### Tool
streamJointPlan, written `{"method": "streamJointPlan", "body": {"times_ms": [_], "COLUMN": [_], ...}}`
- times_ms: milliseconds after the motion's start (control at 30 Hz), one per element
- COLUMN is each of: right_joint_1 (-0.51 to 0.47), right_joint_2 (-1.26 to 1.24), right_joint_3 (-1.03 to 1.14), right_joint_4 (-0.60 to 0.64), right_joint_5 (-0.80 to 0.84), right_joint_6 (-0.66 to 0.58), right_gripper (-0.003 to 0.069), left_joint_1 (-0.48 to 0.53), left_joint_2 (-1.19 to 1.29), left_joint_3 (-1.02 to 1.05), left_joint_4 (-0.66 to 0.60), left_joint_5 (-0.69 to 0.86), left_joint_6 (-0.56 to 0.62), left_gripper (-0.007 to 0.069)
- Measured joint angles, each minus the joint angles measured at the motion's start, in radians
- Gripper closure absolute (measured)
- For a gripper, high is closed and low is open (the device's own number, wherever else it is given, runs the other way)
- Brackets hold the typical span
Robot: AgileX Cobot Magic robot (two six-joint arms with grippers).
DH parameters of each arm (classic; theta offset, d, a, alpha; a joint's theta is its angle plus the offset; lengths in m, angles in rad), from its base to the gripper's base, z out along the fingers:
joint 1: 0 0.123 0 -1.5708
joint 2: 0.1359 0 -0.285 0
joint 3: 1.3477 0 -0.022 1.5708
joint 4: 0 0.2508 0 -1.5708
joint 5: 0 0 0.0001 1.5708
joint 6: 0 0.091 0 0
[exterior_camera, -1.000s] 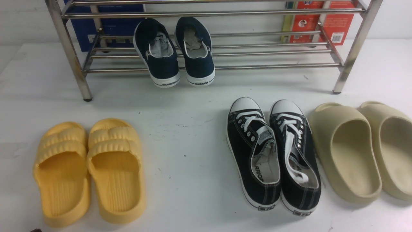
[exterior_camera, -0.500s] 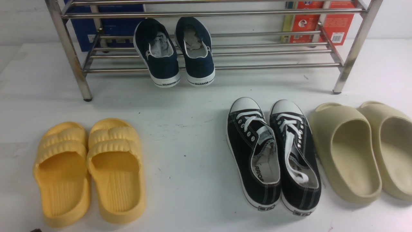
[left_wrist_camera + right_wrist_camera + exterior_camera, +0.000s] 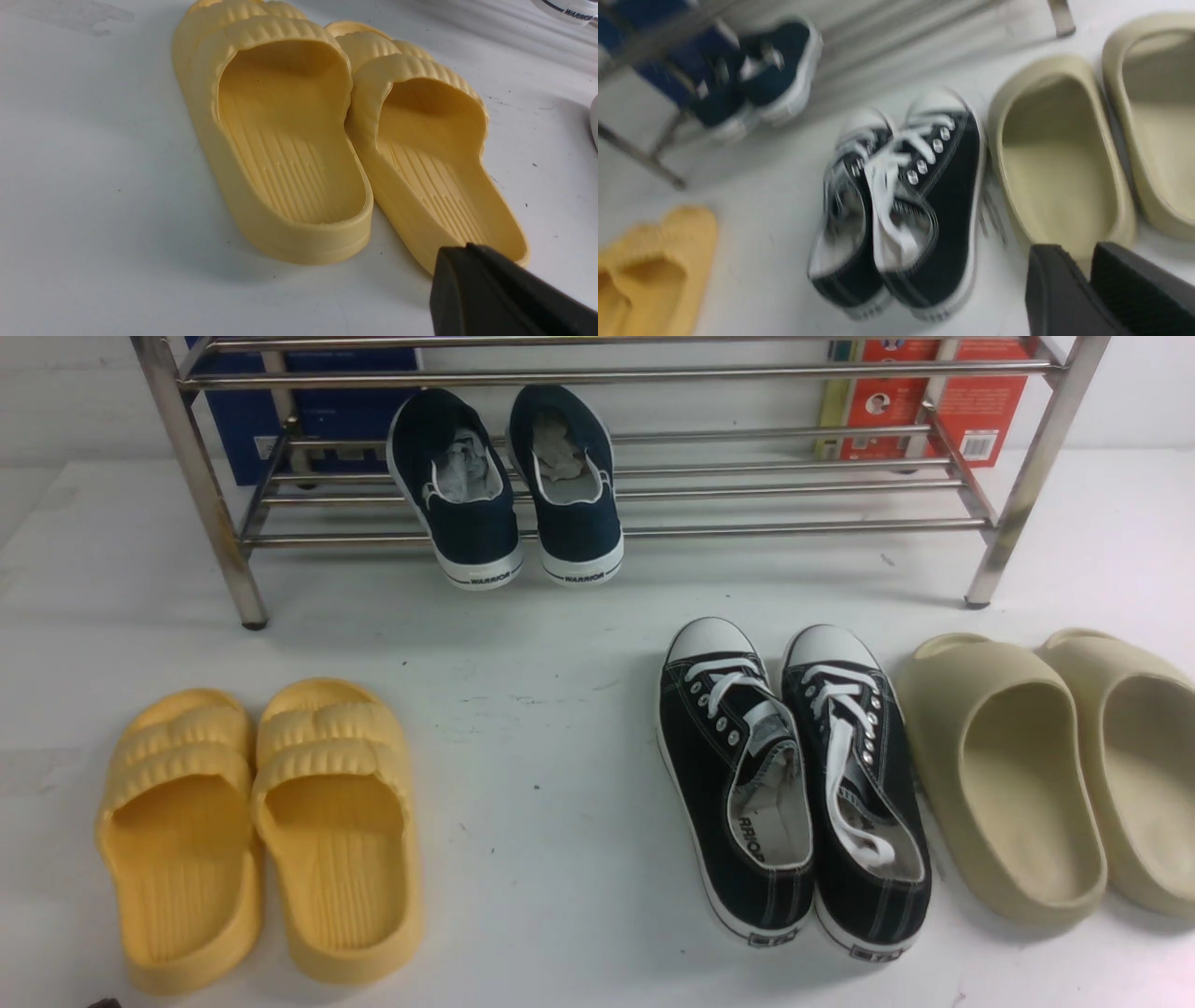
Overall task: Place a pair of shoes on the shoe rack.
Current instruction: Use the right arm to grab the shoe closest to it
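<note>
The pair of black canvas sneakers with white laces and toe caps lies side by side on the white table, toes toward the shoe rack. It also shows, blurred, in the right wrist view. Neither gripper shows in the front view. My right gripper hangs above the table near the sneakers' heels, by the beige slide, its jaws slightly apart and empty. My left gripper is shut and empty, close to the heel of a yellow slide.
Navy slip-ons marked WARRIOR sit on the rack's lower bars, left of centre. Yellow slides lie front left and beige slides front right, beside the sneakers. A blue box and a red box stand behind the rack.
</note>
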Motion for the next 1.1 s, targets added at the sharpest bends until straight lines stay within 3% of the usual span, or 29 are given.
{"method": "streamJointPlan", "body": {"times_ms": [100,233,367,433,533,600,733,933,1100], "right_joint_1": [0.0,0.01,0.12,0.263,0.389,0.547,0.68,0.712,0.712], "right_joint_2": [0.288,0.488,0.715,0.834,0.93,1.058,1.17,1.297,1.344], "right_joint_3": [-0.251,-0.359,-0.462,-0.54,-0.6,-0.673,-0.724,-0.728,-0.728], "right_joint_4": [-0.054,-0.064,-0.05,-0.056,-0.084,-0.178,-0.325,-0.407,-0.412], "right_joint_5": [0.274,0.354,0.36,0.337,0.327,0.317,0.273,0.154,0.105], "right_joint_6": [-0.147,-0.186,-0.186,-0.175,-0.17,-0.169,-0.171,-0.226,-0.132], "right_gripper": [0.0581,0.0608,0.062,0.0617,0.0601,0.0543,0.0391,0.0146,0.0117], "left_joint_1": [0.0,0.0,0.0,0.0,0.0,0.0,0.0,0.0,0.0], "left_joint_2": [0.0,0.0,0.0,0.0,0.0,0.0,0.0,0.0,0.0], "left_joint_3": [0.0,0.0,0.0,0.0,0.0,0.0,0.0,0.0,0.0], "left_joint_4": [0.0,0.0,0.0,0.0,0.0,0.0,0.0,0.0,0.0], "left_joint_5": [0.0,0.0,0.0,0.0,0.0,0.0,0.0,0.0,0.0], "left_joint_6": [0.0,0.0,0.0,0.0,0.0,0.0,0.0,0.0,0.0], "left_gripper": [0.0625,0.0625,0.0625,0.0625,0.0625,0.0625,0.0625,0.0625,0.0625]}}
